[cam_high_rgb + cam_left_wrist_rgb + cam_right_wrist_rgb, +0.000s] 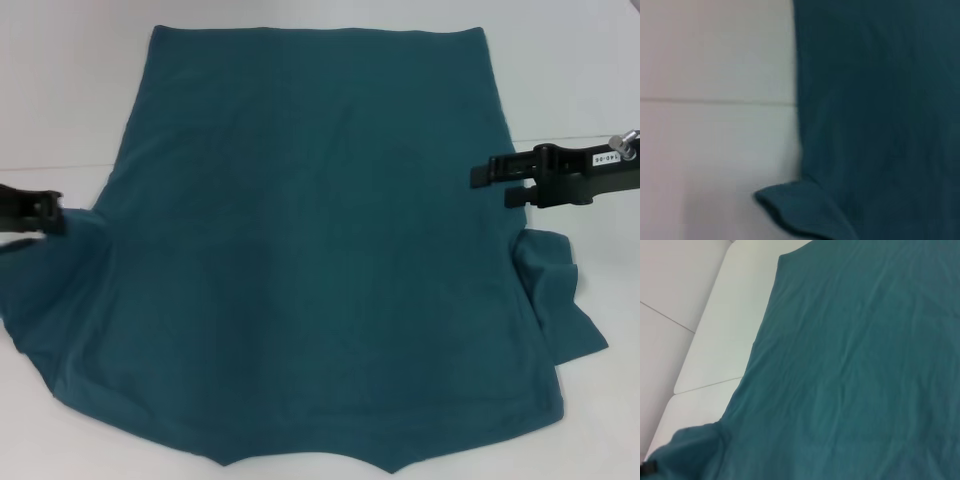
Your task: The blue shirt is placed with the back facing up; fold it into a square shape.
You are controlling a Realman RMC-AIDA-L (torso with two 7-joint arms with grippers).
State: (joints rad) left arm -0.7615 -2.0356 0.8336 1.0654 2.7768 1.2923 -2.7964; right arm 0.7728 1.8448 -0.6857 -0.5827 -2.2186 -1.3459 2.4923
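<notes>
Blue shirt (320, 250) flat, back up, on white bench (70, 90); both grippers at its side edges, no fold made yet.

Soft knit, light, limp – will sag & drag, so take it at seams/edges near sleeves, both sides at once. Left gripper (50, 213) at edge of view by left sleeve, on or just over the cloth, jaws' state can't tell. Right gripper (500, 180) w/ jaws wide open at right side seam, above crumpled right sleeve, pinching nothing I can see. Collar end just inside the near edge of head view; front print hidden underneath; wrist views show no jaws.
</notes>
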